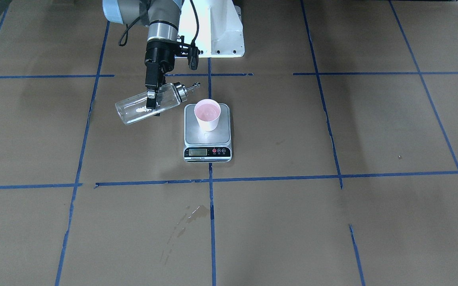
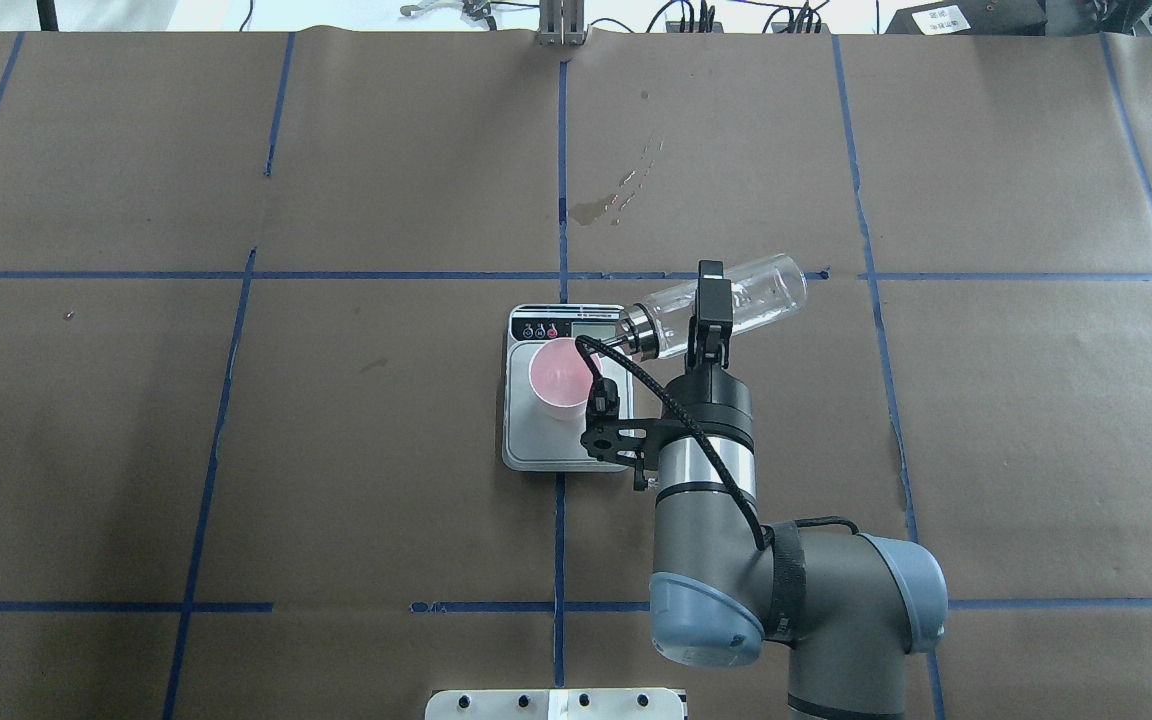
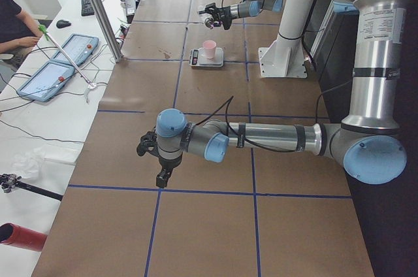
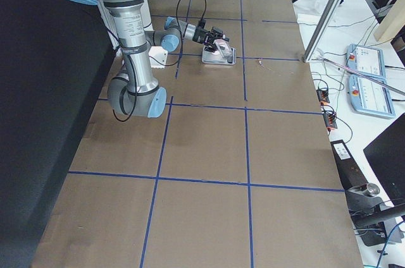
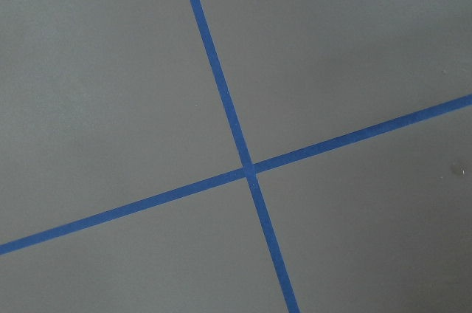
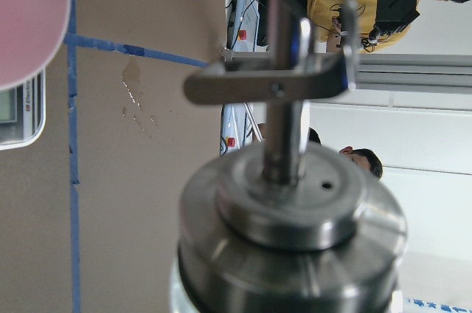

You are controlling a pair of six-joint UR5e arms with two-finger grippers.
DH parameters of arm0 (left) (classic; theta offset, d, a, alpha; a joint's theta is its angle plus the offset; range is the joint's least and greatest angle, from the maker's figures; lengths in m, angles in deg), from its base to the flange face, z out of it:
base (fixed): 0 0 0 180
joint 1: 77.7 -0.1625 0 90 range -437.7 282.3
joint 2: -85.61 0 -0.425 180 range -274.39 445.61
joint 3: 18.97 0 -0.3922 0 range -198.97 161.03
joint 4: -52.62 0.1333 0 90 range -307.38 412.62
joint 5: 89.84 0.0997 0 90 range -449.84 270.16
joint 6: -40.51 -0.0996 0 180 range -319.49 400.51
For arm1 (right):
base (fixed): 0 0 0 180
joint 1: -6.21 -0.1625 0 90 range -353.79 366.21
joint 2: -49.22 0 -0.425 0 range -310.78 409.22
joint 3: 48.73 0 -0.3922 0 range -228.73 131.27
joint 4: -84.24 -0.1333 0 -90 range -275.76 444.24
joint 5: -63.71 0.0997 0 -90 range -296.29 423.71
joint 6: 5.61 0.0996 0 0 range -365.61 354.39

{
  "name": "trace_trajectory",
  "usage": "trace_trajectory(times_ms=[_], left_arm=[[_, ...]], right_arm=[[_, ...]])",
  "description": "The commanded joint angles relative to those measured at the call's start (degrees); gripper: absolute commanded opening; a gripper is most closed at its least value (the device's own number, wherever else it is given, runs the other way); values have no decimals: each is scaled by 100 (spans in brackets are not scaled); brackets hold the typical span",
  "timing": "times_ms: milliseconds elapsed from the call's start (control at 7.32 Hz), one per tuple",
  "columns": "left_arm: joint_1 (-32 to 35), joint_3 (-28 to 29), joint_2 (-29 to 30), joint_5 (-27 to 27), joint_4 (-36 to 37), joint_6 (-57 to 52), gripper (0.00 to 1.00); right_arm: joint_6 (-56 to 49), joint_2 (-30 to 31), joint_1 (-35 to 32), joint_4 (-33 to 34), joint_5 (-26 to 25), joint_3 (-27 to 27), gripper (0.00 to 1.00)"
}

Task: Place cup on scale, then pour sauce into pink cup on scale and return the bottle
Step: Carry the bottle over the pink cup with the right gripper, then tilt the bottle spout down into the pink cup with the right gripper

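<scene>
The pink-inside cup [image 1: 207, 114] stands on the scale [image 1: 207, 137] at mid-table, also in the overhead view: cup [image 2: 563, 376], scale [image 2: 536, 440]. My right gripper [image 1: 151, 101] is shut on the clear glass bottle [image 1: 131, 109], held nearly on its side in the air. Its metal spout [image 1: 195, 84] points toward the cup, close to the rim. The right wrist view shows the collar and spout [image 6: 291, 210] close up, with the cup's rim [image 6: 26, 18] at top left. My left gripper [image 3: 163, 176] hangs over bare table far away; I cannot tell its state.
A wet spill marks the brown paper on the operators' side of the scale. Blue tape lines grid the table. The robot's white base [image 1: 221, 31] stands behind the scale. Operators and tablets [image 3: 65, 55] are beyond the table's edge opposite the base.
</scene>
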Motion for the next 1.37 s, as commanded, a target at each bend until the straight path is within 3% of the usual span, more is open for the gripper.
trace_trajectory(times_ms=[0,273,819,1229], left_arm=[[0,-23,-4,0,-9,1,100],[0,-23,5,0,-9,1,100],[0,-23,13,0,-9,9,100],[-9,-23,13,0,-9,18,100]], right_arm=[[-138,-193,-110,6,-62,300,0],[-226,-370,-128,6,-350,714,0],[-1979,-423,-163,6,-1061,863,0],[-2213,-467,-163,-3,-1090,873,0]])
